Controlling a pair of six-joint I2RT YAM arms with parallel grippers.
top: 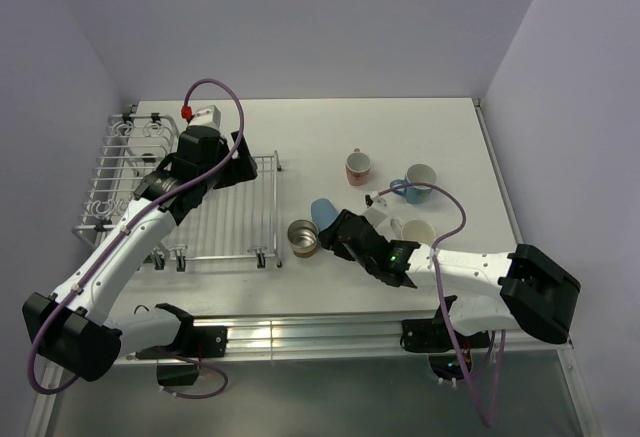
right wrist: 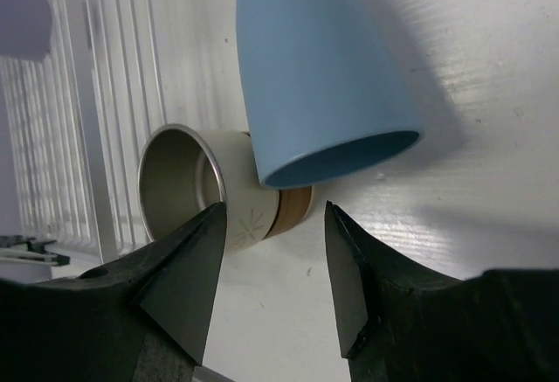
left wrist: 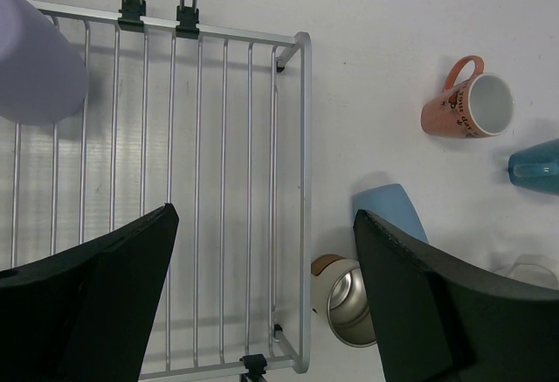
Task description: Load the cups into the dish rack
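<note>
1. On the left half of the white table point(top: 450, 137): dish rack point(top: 250, 212), silver wire, thin parallel bars inside a rectangular rim, upright loops along its far left side.
2. At one corner of the rack, seen from the left wrist: lavender cup point(left wrist: 35, 59), over the bars, blurred and cut off by the picture's edge; upright or tipped, not discernible.
3. Above the rack's right end: left gripper point(left wrist: 262, 312), spread wide and empty, one finger over the bars, the other past the rim and over the table.
4. Just right of the rack's near right corner, on bare table: steel cup point(top: 302, 239), cream outside with a brown band at its base, shiny metal inside, mouth turned upward.
5. Just beside the steel cup, on the side away from the rack: blue cup point(right wrist: 323, 76), lying on its side, open mouth facing the right wrist camera; touching the steel cup or not, not discernible.
6. Low over the table at those two cups: right gripper point(right wrist: 271, 277), released, grasping nothing, fingers apart on either side of the steel cup's banded base; contact with it not discernible.
7. Farther right, well apart from the rack, all on the table: pink mug point(top: 358, 167); light blue mug point(top: 415, 182), white inside; cream mug point(top: 415, 232), nearest the right arm.
</note>
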